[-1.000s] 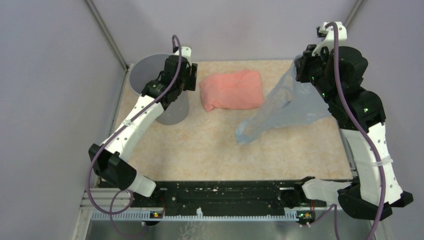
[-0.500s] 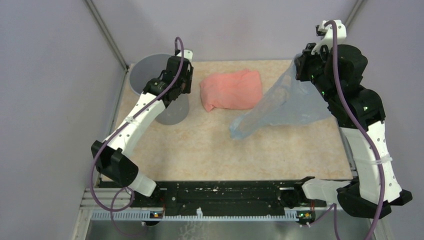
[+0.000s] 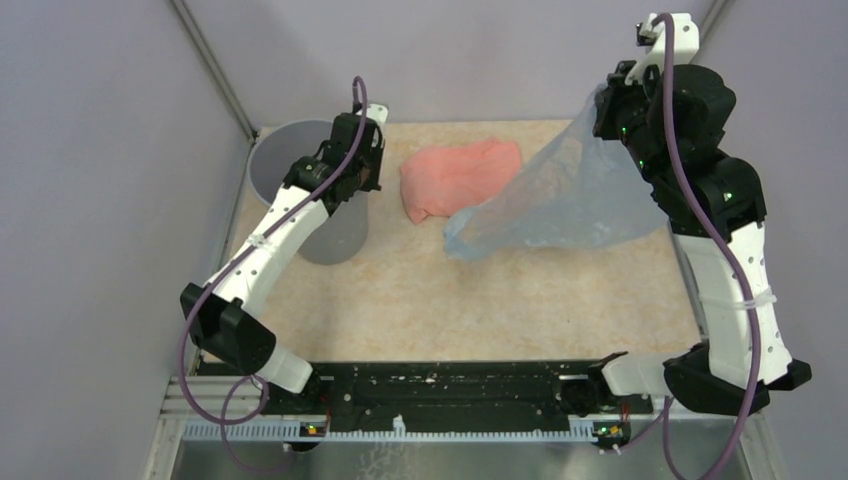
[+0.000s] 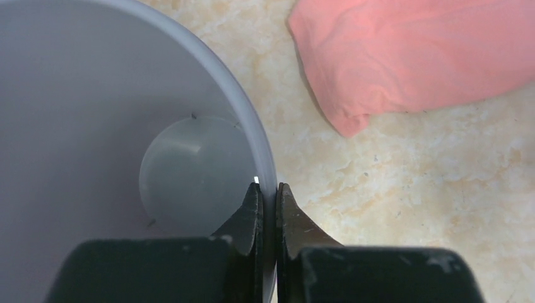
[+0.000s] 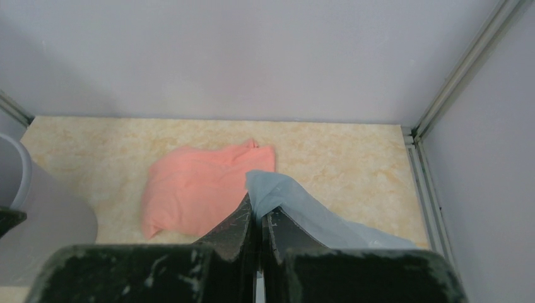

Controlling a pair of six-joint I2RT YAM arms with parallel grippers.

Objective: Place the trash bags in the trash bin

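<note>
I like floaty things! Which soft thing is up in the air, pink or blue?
The blue bag: the right claw pinches it and it hangs above the table. The pink cloth lies flat, untouched.

Hand (image 5: 255, 216) tight on bag (image 5: 301, 208) — cloth (image 5: 192, 189) beyond

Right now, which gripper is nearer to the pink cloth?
Left. The left gripper, shut on the grey bin's rim, is just beside the cloth; the right gripper, holding the blue bag, hangs farther away.
</note>
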